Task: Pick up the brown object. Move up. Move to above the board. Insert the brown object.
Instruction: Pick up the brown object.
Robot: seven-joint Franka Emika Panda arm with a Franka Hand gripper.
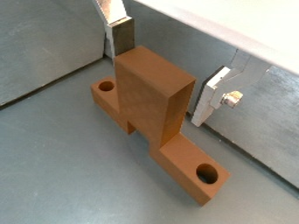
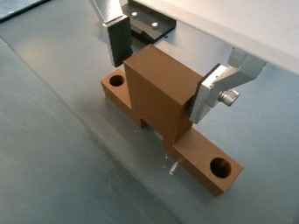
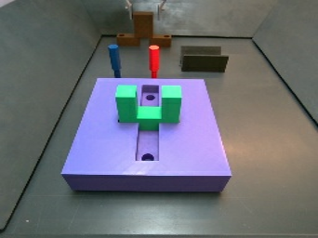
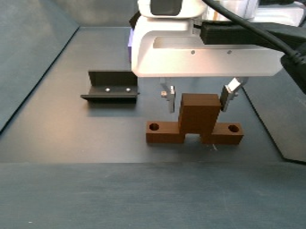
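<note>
The brown object (image 4: 191,132) lies on the grey floor: a flat bar with a round hole at each end and a thick upright block (image 2: 158,83) rising from its middle. It also shows in a wrist view (image 1: 152,105) and small at the far end of a side view (image 3: 144,24). My gripper (image 4: 198,97) is lowered over it, its fingers astride the upright block. One finger (image 2: 117,39) stands clear of the block and the other finger (image 2: 216,87) is close beside it. The jaws are open. The lavender board (image 3: 199,139) lies far from the gripper.
A green U-shaped block (image 3: 149,102) sits on the board over its slot. A blue peg (image 3: 113,58), a red peg (image 3: 154,60) and a dark olive block (image 3: 204,59) stand behind the board. The dark fixture (image 4: 110,88) stands beside the gripper. Grey walls enclose the floor.
</note>
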